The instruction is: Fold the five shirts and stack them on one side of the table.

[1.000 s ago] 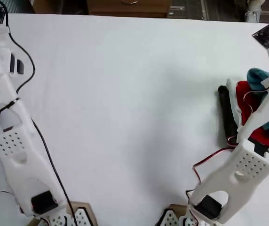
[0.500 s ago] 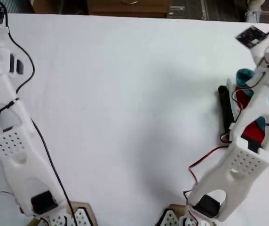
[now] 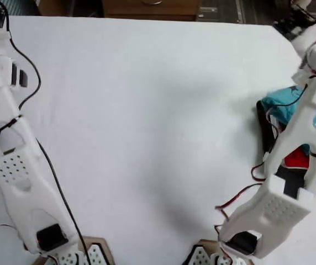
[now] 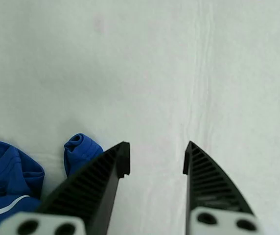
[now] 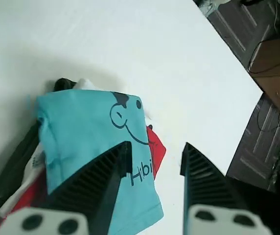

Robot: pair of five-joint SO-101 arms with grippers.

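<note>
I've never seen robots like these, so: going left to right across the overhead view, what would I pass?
First the left arm → bare white table → pile of shirts, teal one on top.

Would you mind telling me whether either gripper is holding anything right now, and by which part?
Nothing is held. The left gripper is open over the white table beside the blue shirt; the right gripper is open, clear of the teal shirt.
</note>
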